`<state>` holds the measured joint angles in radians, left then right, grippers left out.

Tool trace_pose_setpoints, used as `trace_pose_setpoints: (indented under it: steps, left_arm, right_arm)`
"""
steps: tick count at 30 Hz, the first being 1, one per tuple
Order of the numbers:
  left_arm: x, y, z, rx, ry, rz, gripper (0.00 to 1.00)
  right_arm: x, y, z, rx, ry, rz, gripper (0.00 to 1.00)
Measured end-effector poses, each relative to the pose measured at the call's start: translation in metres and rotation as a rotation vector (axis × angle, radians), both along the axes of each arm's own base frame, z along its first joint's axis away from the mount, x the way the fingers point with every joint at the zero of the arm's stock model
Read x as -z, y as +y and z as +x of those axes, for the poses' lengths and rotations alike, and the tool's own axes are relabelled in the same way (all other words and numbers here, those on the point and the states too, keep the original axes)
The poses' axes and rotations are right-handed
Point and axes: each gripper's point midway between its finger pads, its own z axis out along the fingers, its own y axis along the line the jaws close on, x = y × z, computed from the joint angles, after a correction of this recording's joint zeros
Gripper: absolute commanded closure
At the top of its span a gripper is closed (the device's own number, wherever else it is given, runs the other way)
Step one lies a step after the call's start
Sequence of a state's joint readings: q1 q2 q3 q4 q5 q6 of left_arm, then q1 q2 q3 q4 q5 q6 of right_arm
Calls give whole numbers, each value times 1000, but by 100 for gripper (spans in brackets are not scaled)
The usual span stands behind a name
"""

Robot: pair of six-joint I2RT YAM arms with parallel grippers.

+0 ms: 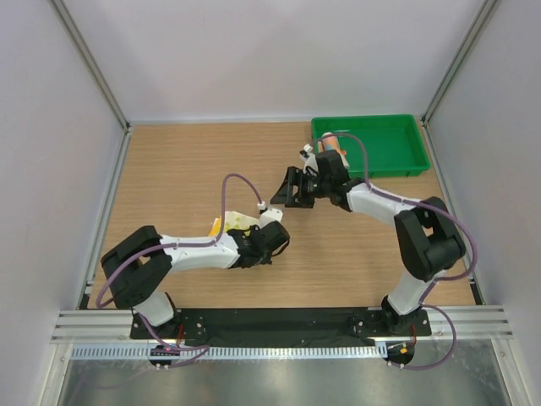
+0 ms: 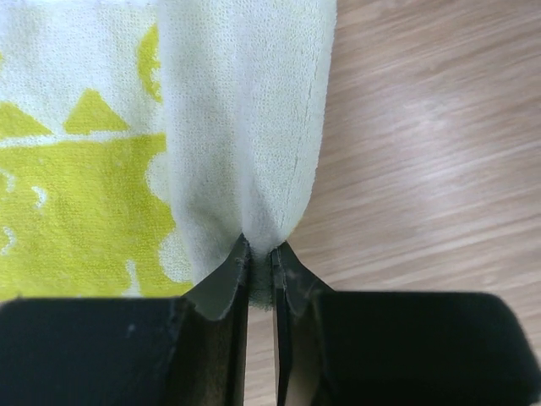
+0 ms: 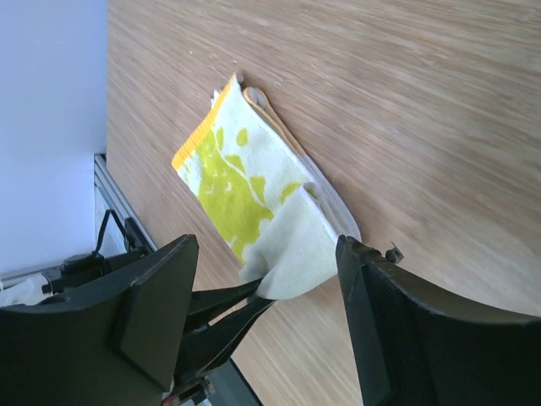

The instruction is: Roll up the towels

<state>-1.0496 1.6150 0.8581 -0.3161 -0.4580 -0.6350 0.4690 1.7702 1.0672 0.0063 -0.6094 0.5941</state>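
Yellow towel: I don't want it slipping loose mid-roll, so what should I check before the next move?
1. Left pincer shut on the yellow towel's lifted edge: ok.
2. Right pincer open, not touching the cloth: ok.
3. Rest of the towel lying on the table: ok.
4. Pinch deep enough to survive rolling: cannot tell.

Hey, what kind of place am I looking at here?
Probably a robotics lab test cell, not a home: a wooden table boxed in by blank white panels on aluminium rails, with a left arm and right arm bolted at its near edge.
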Motion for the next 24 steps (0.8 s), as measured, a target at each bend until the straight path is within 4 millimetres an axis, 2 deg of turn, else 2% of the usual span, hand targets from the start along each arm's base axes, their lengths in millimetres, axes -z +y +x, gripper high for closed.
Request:
trace_pose_setpoints:
  steps: [3,5,7,10,15,19,23,24]
  left_arm:
    - [0,-2,-4,3,23,-32,99]
    - [-1,-4,-6,9,32,-49,100]
    - [-2,-5,-8,14,42,-66,99]
    - [-5,-8,-11,23,54,-93,99]
    - [-12,-13,-12,31,58,-134,100]
    - [-15,-11,-14,20,65,-163,100]
    - [-18,-9,-16,15,63,-186,100]
    - [-19,-8,-16,14,62,-191,100]
  right_arm:
    - [-19,-9,-8,50,-29,0,25]
    - [-20,-13,-17,69,-18,-2,25]
    - [-10,-14,-25,78,15,-18,25]
    - [15,-15,-44,74,95,-63,25]
    - [51,-4,-70,38,202,-117,27]
    - [66,2,-79,21,242,-136,34]
    - [69,6,-78,23,252,-123,39]
    - [70,6,-78,23,253,-122,43]
